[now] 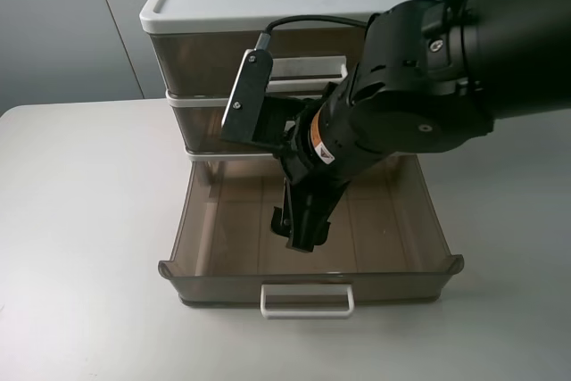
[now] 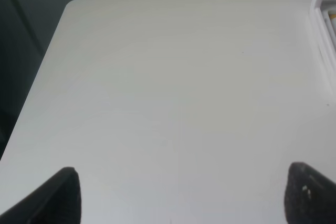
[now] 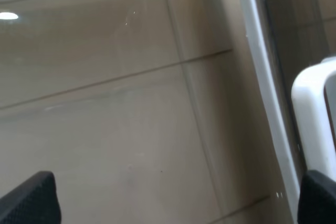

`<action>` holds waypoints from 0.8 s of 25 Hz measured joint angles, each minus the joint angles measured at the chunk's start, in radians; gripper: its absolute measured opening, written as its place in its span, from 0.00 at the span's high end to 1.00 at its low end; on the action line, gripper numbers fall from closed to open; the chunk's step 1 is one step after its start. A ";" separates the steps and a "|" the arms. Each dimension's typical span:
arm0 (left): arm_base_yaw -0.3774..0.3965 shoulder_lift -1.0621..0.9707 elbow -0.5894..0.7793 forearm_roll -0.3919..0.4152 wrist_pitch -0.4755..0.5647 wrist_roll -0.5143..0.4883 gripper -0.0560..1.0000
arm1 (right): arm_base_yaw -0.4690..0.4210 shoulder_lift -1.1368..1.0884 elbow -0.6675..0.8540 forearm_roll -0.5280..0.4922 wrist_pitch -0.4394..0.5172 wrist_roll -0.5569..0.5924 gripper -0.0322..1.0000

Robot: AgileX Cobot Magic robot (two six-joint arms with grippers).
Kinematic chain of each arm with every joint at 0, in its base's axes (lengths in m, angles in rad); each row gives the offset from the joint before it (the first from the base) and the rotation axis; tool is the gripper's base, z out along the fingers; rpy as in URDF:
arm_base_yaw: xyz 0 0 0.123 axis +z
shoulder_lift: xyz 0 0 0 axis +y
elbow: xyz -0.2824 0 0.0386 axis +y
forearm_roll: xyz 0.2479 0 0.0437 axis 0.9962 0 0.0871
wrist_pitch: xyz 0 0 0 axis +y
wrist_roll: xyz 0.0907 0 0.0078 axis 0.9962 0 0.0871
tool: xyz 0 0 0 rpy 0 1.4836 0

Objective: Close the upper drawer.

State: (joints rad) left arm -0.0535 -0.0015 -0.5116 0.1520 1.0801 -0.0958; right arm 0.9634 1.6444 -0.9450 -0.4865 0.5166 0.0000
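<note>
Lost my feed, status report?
Right pincer open, down inside the drawer. Left pincer open over the table. Drawer pulled out, handle untouched.

The translucent smoky-brown plastic drawer beneath the black right end effector has a white loop handle; the matte worktop is off-white.

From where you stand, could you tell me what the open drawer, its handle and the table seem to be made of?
The open drawer looks like smoky translucent plastic: you can see through its glossy brownish walls. Its handle seems to be opaque white plastic, smooth and moulded. The table has a matte off-white top, perhaps laminate; the look leaves that open.
</note>
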 joint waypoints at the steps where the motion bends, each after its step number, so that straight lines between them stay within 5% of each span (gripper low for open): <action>1: 0.000 0.000 0.000 0.000 0.000 0.000 0.24 | 0.000 0.000 0.000 0.000 0.000 0.000 0.30; 7: 0.000 0.000 0.000 0.000 0.000 0.000 0.24 | 0.029 -0.056 0.000 0.105 0.066 -0.070 0.31; 14: 0.000 0.000 0.000 0.000 0.000 0.000 0.24 | 0.065 -0.218 0.000 0.504 0.257 -0.290 0.31; 20: 0.000 0.000 0.000 0.000 0.000 0.000 0.24 | -0.162 -0.359 0.000 0.554 0.346 -0.278 0.31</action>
State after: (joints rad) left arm -0.0535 -0.0015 -0.5116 0.1520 1.0801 -0.0958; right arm 0.8010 1.2850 -0.9450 0.0671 0.8630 -0.2785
